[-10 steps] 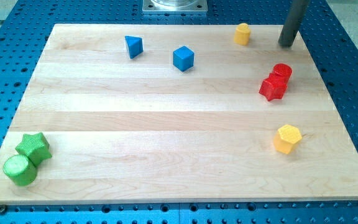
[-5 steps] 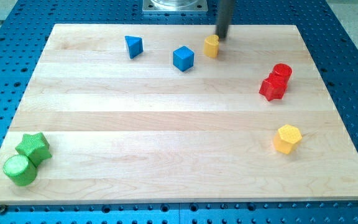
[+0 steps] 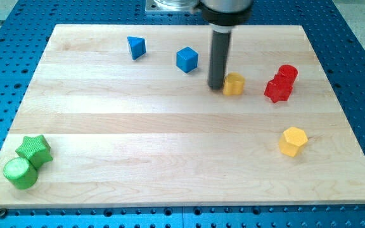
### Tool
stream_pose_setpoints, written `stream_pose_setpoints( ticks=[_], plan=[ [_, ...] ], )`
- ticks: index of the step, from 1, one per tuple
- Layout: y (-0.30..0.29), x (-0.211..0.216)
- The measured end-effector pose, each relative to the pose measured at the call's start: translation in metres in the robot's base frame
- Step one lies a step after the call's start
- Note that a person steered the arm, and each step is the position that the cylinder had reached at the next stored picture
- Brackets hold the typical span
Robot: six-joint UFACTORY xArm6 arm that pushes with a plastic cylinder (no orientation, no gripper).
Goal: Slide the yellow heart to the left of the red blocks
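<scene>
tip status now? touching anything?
My tip: no gripper, holds nothing; it sits against the view's left side of the yellow heart, which lies left of the red blocks.

One camera only — it looks down at a steep angle from in front of the desk (image 3: 170,126), facing toward the view's top, where a metal base plate (image 3: 170,5) sits. It stands far enough back to take in the whole wooden board and a blue perforated surround (image 3: 360,63) — nothing is shared with another view.
</scene>
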State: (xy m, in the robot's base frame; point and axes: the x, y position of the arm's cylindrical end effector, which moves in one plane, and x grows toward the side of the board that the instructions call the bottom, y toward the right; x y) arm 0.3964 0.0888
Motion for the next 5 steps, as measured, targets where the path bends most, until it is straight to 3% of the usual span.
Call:
stream_pose_setpoints(
  ticks=[1, 2, 4, 5],
  plan=[
    [0.013, 0.018],
    [-0.011, 0.023],
    [0.019, 0.044],
    [-0.055, 0.020]
  ],
)
